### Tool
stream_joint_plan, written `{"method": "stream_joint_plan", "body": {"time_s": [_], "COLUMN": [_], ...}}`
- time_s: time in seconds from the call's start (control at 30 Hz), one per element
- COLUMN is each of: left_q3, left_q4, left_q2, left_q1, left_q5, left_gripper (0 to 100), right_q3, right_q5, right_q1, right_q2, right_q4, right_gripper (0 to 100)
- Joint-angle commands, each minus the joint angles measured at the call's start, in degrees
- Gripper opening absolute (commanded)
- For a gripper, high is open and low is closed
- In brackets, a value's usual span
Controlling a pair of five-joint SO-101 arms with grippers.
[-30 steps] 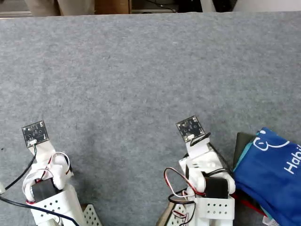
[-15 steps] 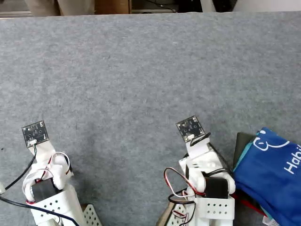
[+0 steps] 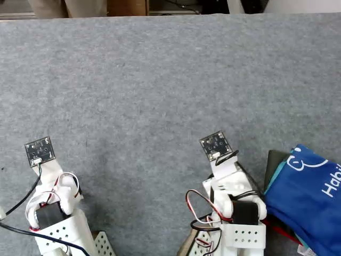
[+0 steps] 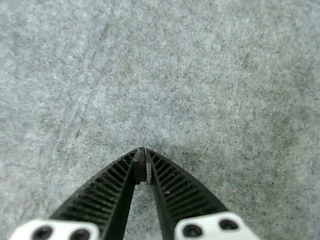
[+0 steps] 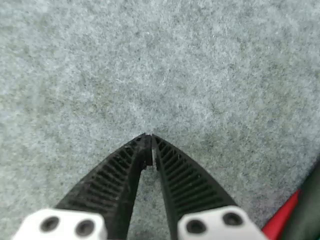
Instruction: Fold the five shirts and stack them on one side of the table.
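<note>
Partly cut off by the right and lower edges of the high view, the stack of folded shirts [image 3: 303, 205] lies at the near right corner of the grey felt bench [image 3: 160, 80], just beside the right arm [image 3: 232, 205]. A blue shirt [image 3: 311, 186] with white print lies on top. Under it peek a teal edge [image 3: 273, 178], a dark layer [image 3: 274, 161] and a thin red edge [image 3: 282, 230], but how many shirts the pile holds cannot be counted. The right wrist view catches a red sliver [image 5: 281, 222] and something dark at its border, too cropped to make out.

The left pincer [image 4: 141, 167] has its black ribbed fingers [image 4: 110, 192] pressed together at the tips, pinching nothing, over bare felt. The right pincer [image 5: 149, 147] is likewise pressed together and holds nothing. From above, each pincer is hidden beneath its arm's wrist camera board [image 3: 40, 151]. The left arm [image 3: 50, 205] sits at the near left, well apart from the stack, its base cut off by the lower edge.
</note>
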Motion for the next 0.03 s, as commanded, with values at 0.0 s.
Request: {"method": "stream_joint_plan", "body": {"time_s": [0.0], "left_q3": [0.6], "left_q4": [0.4], "left_q2": [-0.5], "left_q1": [-0.2], "left_q5": [-0.2], "left_gripper": [2], "right_q3": [1.0], "right_q5": [0.3], "right_q1": [-0.3], "right_q2": [-6.5], "right_q4": [-1.1], "right_gripper": [0.5]}}
